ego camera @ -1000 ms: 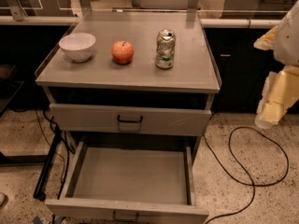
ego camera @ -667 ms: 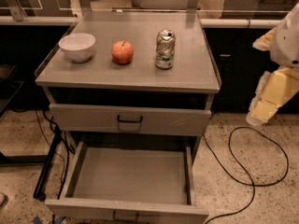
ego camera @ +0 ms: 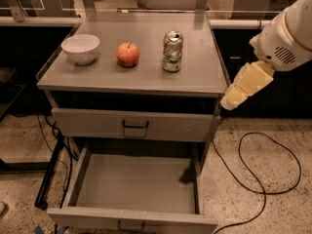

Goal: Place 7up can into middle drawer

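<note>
The 7up can [ego camera: 172, 51], silver and green, stands upright on the grey cabinet top [ego camera: 146, 79], right of centre. The middle drawer [ego camera: 136, 184] is pulled out below, its flat grey tray bare, and its small loop handle shows at the front edge. My gripper [ego camera: 230, 101], cream coloured, hangs at the right edge of the cabinet, just off the top's right front corner. It is to the right of the can, nearer the front, and apart from it. It holds nothing that I can see.
A red apple [ego camera: 127, 54] and a white bowl [ego camera: 80, 48] stand left of the can. A shut grey drawer front with a black handle [ego camera: 135, 125] sits above the open drawer. A black cable [ego camera: 263, 179] loops on the speckled floor at the right.
My arm and gripper have swung left and down toward the cabinet's right front corner. The can, apple, bowl and drawers have not moved.
</note>
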Tool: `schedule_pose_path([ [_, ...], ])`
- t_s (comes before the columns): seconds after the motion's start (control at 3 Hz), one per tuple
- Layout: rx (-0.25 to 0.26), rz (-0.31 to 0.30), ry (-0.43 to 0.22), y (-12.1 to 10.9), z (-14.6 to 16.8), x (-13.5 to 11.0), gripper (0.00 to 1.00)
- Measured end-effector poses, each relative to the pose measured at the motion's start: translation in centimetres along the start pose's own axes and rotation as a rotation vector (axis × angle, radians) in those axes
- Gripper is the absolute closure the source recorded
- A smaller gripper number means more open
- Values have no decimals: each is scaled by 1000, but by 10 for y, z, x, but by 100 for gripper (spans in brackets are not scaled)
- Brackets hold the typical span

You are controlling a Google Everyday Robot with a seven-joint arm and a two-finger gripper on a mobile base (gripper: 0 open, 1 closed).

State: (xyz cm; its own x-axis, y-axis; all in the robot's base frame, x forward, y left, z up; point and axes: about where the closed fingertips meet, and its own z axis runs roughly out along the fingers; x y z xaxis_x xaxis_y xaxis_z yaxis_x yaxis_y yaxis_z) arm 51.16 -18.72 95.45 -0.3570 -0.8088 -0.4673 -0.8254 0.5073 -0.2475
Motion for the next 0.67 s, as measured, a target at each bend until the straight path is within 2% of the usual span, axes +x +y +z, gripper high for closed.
schedule_pose_path([
  [0.33,0,0,0,0,0,0,0],
  [0.67,27,48,-44,-16,29,-7,0],
])
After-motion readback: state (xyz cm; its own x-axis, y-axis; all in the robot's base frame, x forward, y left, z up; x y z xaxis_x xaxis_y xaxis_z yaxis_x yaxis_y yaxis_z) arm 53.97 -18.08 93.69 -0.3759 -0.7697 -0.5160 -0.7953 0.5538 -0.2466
